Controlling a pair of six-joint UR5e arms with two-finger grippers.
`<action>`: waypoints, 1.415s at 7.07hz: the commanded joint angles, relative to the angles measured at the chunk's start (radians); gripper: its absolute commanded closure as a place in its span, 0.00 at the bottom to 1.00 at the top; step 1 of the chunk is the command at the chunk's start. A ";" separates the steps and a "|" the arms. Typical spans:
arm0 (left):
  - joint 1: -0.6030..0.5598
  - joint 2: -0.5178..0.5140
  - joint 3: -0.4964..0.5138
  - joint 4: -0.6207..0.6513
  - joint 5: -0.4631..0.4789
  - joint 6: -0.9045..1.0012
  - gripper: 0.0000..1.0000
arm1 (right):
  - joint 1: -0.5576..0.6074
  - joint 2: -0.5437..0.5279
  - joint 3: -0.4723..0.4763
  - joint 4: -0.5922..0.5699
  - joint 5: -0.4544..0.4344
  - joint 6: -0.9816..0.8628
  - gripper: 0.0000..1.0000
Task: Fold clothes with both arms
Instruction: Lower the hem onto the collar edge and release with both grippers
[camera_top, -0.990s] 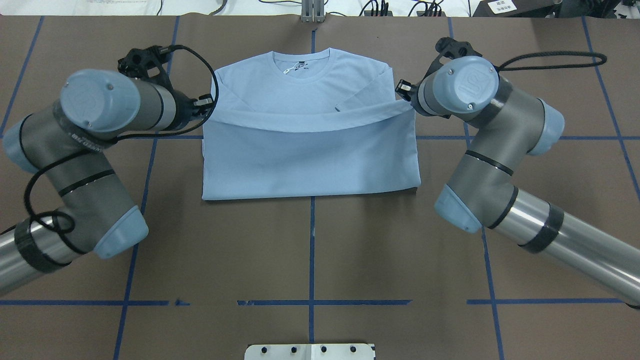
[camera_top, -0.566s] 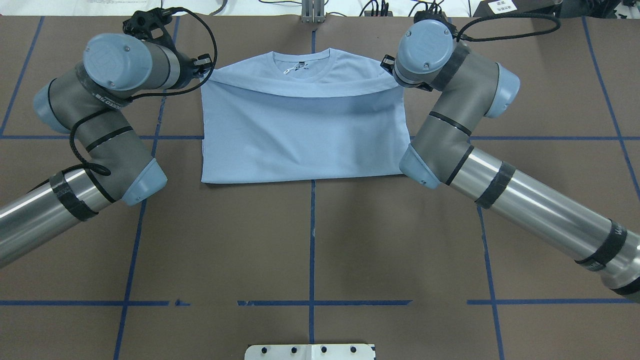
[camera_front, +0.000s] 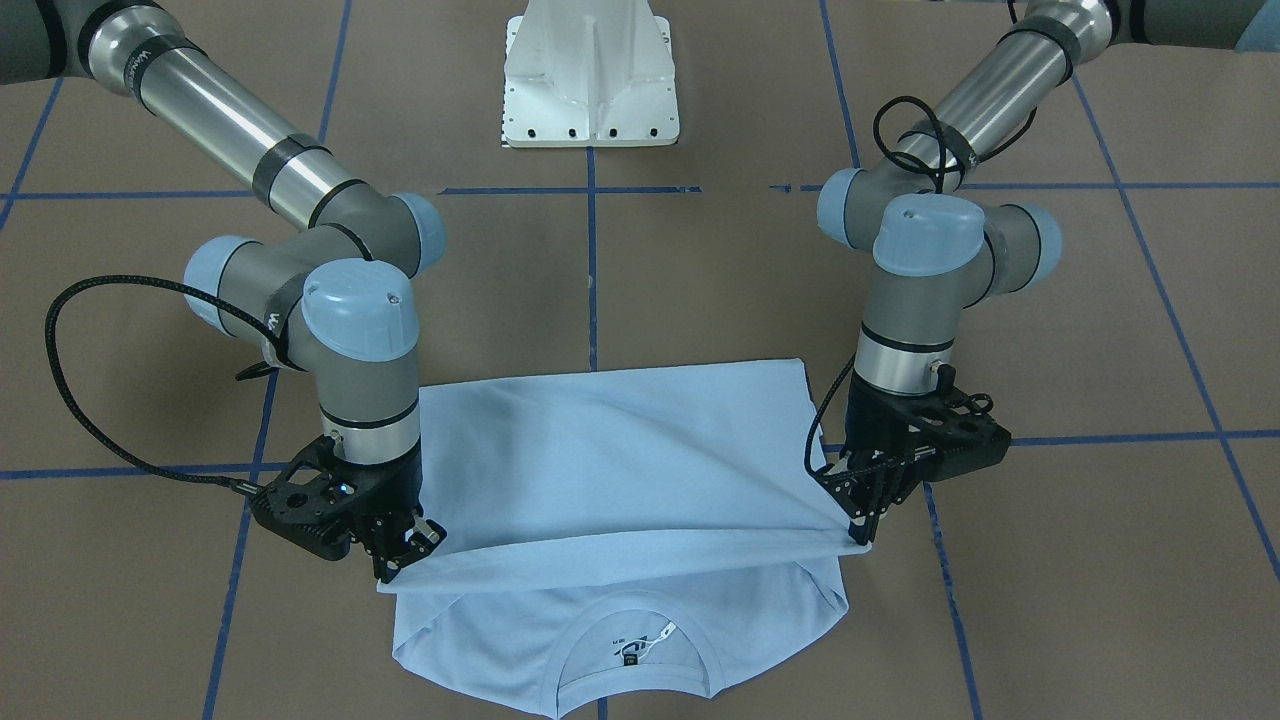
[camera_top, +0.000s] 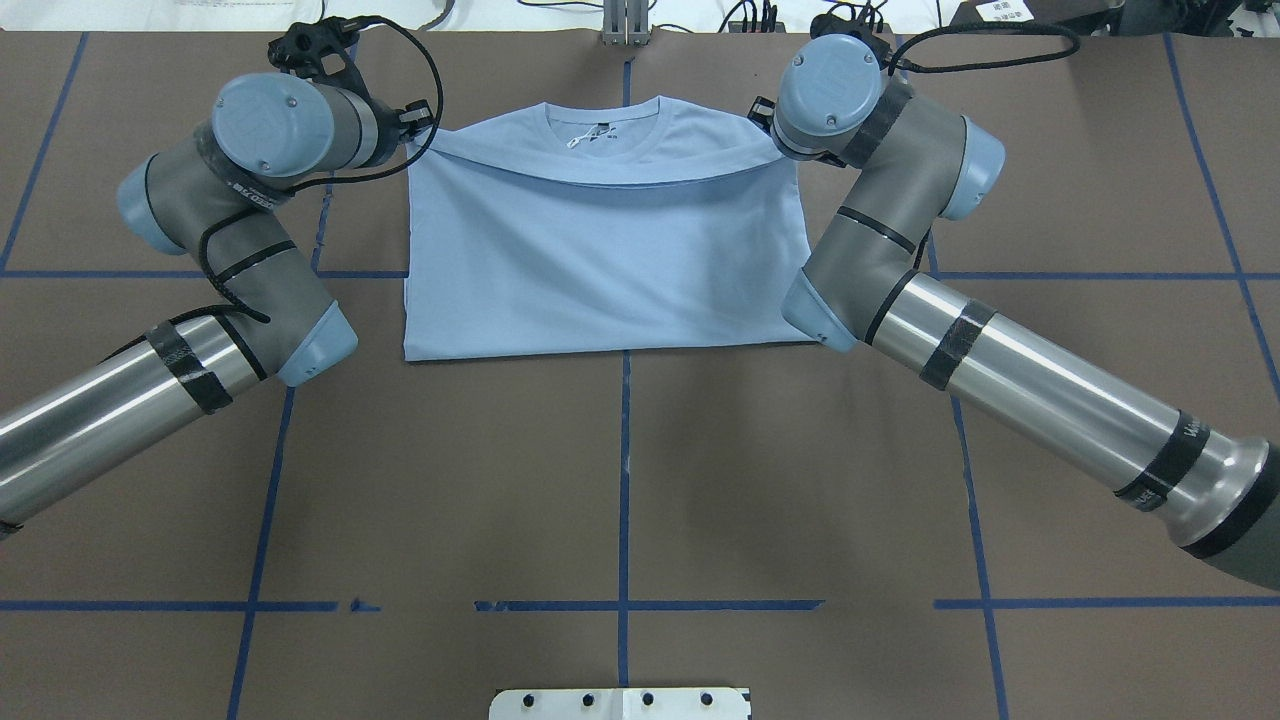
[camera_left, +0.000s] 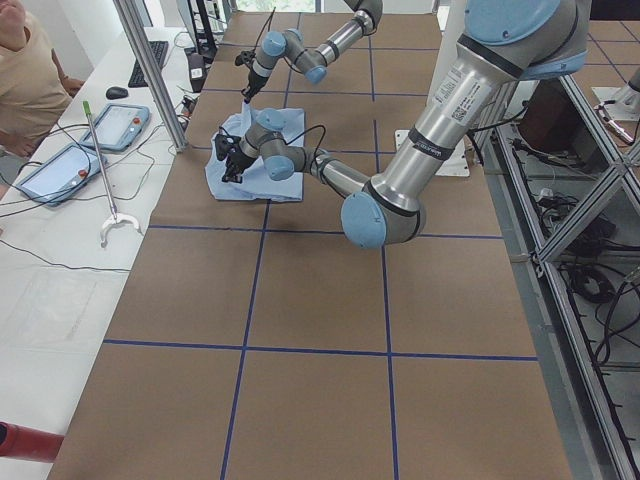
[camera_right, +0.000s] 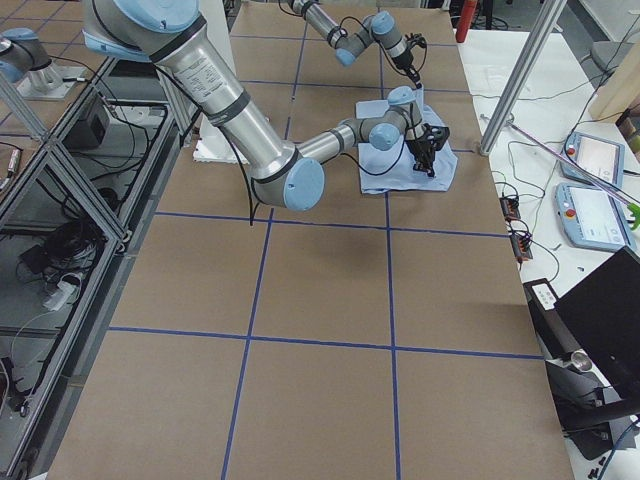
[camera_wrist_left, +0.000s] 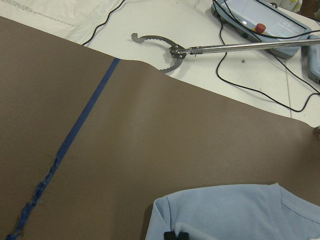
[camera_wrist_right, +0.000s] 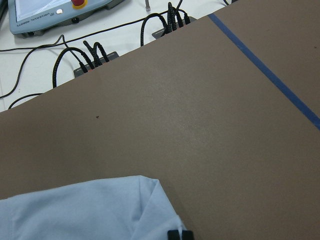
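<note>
The hem edge (camera_top: 600, 182) of the T-shirt (camera_top: 600, 270) has been carried further away from the robot and is now held just under the collar (camera_top: 605, 135), so the white neck tag (camera_top: 575, 142) is still seen. The lower half is thereby laid over the upper half, and this fold is judged to be almost complete; only the lowering and release seem to remain.

The left fingers (camera_front: 866, 520) and the right fingers (camera_front: 392, 562) are closed, each on one corner of the carried edge, which sags slightly between them. The T-shirt lies on the far side of the bench (camera_top: 620, 480), in the middle.

One second ago the edge was only at chest height and a folded sleeve was uncovered on the right side; it is partly hidden now. The near crease has also been drawn further from the robot, and both arms are more extended.
</note>
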 joint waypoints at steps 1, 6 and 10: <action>0.000 -0.008 0.050 -0.043 0.002 0.000 0.97 | 0.006 0.015 -0.035 0.007 0.000 -0.002 1.00; 0.000 -0.014 0.059 -0.043 0.002 0.000 0.76 | 0.020 0.061 -0.117 0.026 -0.032 -0.005 1.00; -0.003 -0.012 0.062 -0.099 -0.005 -0.003 0.67 | 0.021 0.092 -0.140 0.042 -0.017 -0.034 0.26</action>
